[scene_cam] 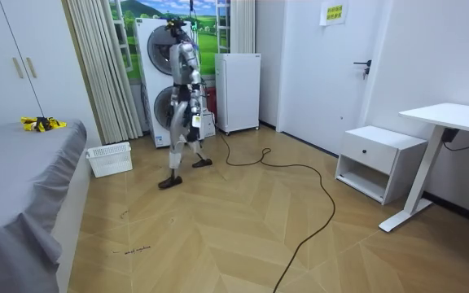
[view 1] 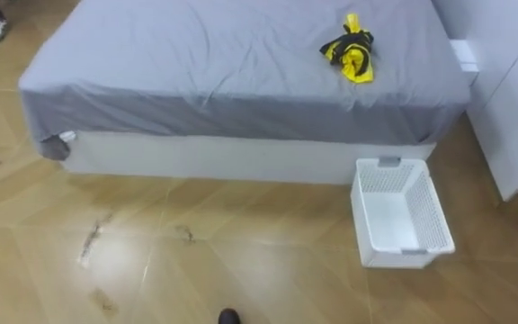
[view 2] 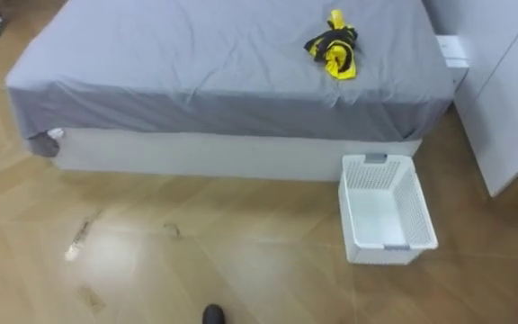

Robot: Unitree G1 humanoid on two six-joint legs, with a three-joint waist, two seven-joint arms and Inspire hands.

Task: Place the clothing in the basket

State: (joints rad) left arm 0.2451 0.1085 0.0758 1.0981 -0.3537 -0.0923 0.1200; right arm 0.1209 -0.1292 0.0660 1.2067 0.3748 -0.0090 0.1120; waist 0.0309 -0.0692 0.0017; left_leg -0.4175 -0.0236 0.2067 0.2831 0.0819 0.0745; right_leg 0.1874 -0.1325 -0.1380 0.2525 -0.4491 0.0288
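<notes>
The robot stands on the floor (view 1: 241, 261) short of the bed (view 1: 196, 54), apparently on approach, hands (scene_cam: 194, 124) unreadable at this range; the yellow-and-black garment (view 1: 350, 49) lies near the bed's right edge above the empty white basket (view 1: 432, 216), so stepping closer and reaching seems next.

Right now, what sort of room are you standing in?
Most likely a bedroom, perhaps a studio flat: there is a bed with a grey sheet, a bedside cabinet and a desk, and also stacked laundry machines.
</notes>
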